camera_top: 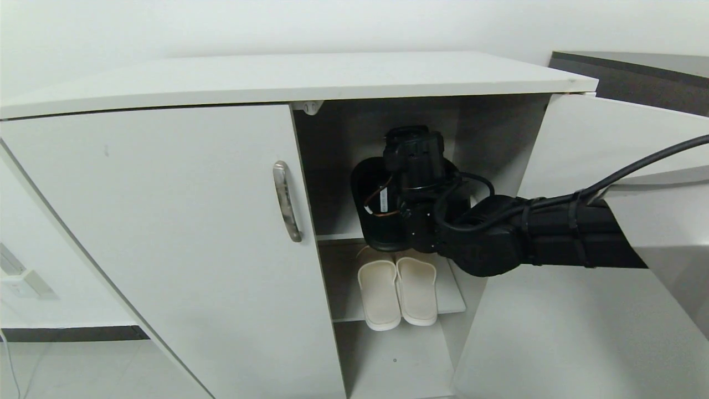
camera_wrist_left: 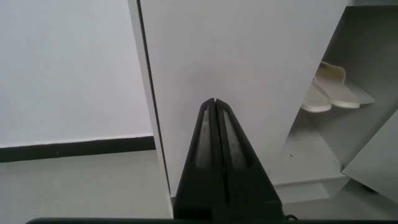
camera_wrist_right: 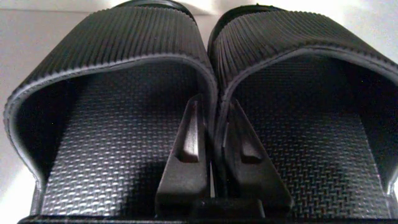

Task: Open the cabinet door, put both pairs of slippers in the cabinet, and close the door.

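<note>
The white cabinet [camera_top: 166, 233] has its right door [camera_top: 581, 310] swung open and its left door shut. A pair of white slippers [camera_top: 397, 291] lies on the lower shelf [camera_top: 451, 296], also seen from the left wrist as white slippers [camera_wrist_left: 329, 90]. My right gripper [camera_wrist_right: 213, 134] reaches into the upper compartment and is shut on the inner straps of a pair of black slippers [camera_wrist_right: 124, 124], held side by side; in the head view the black slippers [camera_top: 370, 205] hang just above the upper shelf. My left gripper [camera_wrist_left: 215, 106] is shut and empty, in front of the closed left door [camera_wrist_left: 236, 62].
A metal handle [camera_top: 287, 200] is on the left door. The open right door stands beside my right arm. A bottom compartment [camera_top: 396, 360] lies below the white slippers. Grey floor [camera_wrist_left: 81, 186] and a dark skirting line run along the wall to the left.
</note>
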### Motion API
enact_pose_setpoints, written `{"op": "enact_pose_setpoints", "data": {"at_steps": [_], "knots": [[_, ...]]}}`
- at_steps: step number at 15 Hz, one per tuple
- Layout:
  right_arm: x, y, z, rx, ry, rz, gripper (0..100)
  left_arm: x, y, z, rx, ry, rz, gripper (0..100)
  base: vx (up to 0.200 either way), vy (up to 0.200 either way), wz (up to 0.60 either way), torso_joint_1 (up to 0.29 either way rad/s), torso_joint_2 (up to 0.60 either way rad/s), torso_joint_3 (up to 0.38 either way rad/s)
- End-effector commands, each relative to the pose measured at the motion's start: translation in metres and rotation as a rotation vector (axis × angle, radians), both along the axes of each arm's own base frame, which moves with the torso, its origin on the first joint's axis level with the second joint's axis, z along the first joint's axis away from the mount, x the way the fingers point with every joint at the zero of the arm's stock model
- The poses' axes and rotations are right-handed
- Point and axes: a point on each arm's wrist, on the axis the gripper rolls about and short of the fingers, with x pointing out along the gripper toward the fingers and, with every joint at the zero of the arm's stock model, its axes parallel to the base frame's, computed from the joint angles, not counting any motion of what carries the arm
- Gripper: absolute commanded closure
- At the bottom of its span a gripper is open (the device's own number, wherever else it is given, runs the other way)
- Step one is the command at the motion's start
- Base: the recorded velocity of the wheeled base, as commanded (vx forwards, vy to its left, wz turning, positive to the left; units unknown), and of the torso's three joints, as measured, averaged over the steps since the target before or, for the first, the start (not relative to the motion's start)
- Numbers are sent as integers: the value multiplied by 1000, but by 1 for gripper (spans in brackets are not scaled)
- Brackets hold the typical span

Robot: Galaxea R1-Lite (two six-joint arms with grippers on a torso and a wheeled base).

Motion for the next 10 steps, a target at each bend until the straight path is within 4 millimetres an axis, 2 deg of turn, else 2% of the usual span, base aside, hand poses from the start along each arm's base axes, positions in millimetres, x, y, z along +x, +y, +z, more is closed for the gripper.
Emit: {"op": "enact_pose_setpoints", "data": {"at_steps": [1,8,9,10], "knots": [[8,5,-5,-2,3,-5,100,0,0,0,-1,1,3,100,0,0,0,0,0,0],[18,3,-15,-2,16,-25,100,0,0,0,-2,1,5,100,0,0,0,0,0,0],[18,3,-15,-2,16,-25,0,0,0,0,-2,0,5,100,0,0,0,0,0,0],[18,3,-16,-1,17,-26,0,0,0,0,-4,3,5,100,0,0,0,0,0,0]]}}
